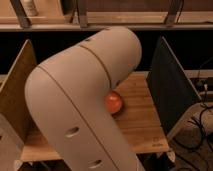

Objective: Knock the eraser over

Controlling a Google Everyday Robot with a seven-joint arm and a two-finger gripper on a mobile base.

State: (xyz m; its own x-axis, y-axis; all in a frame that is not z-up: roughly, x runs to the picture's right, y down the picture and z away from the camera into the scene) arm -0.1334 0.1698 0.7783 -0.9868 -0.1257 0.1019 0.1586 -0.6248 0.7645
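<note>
My large white arm [85, 100] fills the middle of the camera view and hides most of the wooden table [142, 125]. The eraser is hidden or out of view. The gripper is not in view; it lies behind the arm or out of frame. A part of an orange ball [114, 102] shows on the table just right of the arm.
A wooden side panel [15, 95] stands at the left and a dark panel [170, 90] at the right of the table. A shelf [130, 20] runs along the back with a small white bottle [30, 7] on it. Cables [200, 130] lie at the right.
</note>
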